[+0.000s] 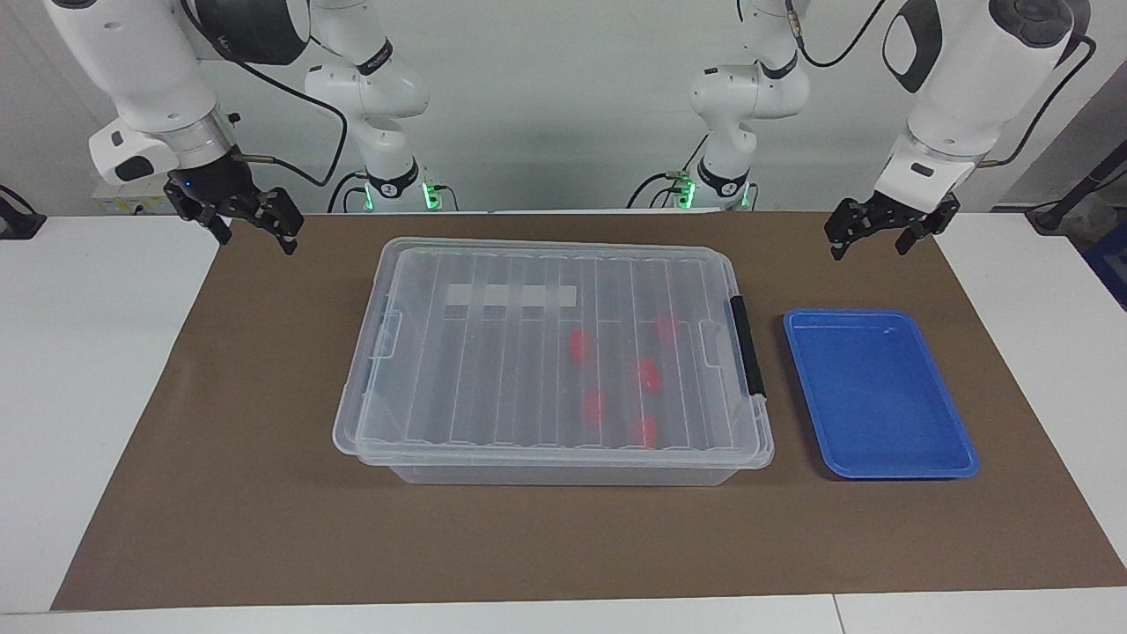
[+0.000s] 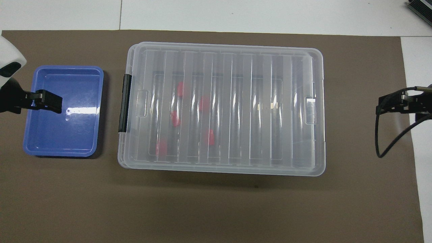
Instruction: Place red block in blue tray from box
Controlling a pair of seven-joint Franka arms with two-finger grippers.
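The box [image 1: 493, 352] [image 2: 236, 108], clear plastic with its ribbed lid closed, lies in the middle of the brown mat. Through the lid show several red blocks [image 1: 577, 346] [image 2: 204, 103], all in the half toward the left arm's end. The blue tray [image 1: 880, 396] [image 2: 67, 135] sits beside the box at that end, with nothing in it. My left gripper [image 1: 867, 251] [image 2: 50, 101] hangs open in the air by the tray. My right gripper [image 1: 255, 242] [image 2: 388, 104] hangs open over the mat's edge at the right arm's end. Neither holds or touches anything.
A black latch [image 1: 747, 348] [image 2: 125, 103] clasps the box's side facing the tray. A whitish light reflection [image 1: 511, 295] lies on the lid. The brown mat [image 1: 264, 493] covers most of the white table [image 1: 88, 396]. A cable [image 2: 388, 141] loops from the right gripper.
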